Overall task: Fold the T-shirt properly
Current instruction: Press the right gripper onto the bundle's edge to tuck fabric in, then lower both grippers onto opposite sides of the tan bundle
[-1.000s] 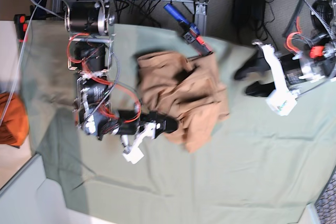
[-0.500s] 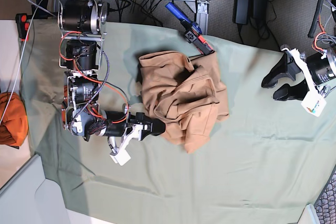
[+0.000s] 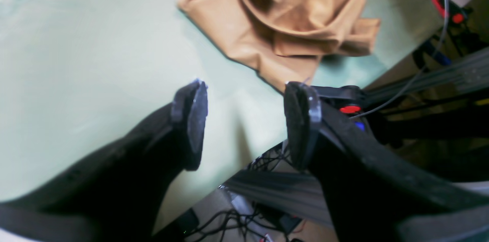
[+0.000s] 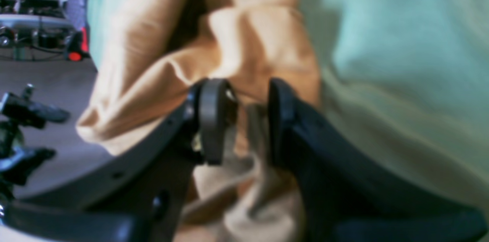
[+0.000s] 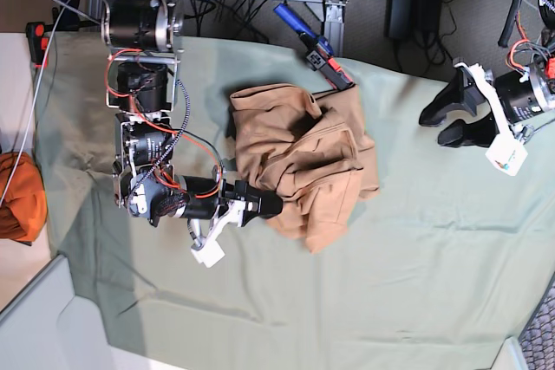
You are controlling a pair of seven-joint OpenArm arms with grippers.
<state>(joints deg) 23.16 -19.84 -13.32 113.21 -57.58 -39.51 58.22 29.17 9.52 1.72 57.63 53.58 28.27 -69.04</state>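
T-shirt (image 5: 299, 158): crumpled on counter (image 5: 416, 283). Right gripper (image 4: 244, 123): open above the shirt, likely to spread it. Left gripper (image 5: 447, 119): empty, jaws apart, well clear.

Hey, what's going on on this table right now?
A two-armed robot is working on a crumpled tan T-shirt lying in a heap on a green cloth. The right gripper is above the shirt's edge with nothing between its fingers. The left gripper is open and empty, hanging near the table's edge, well away from the shirt. No folding is done yet.
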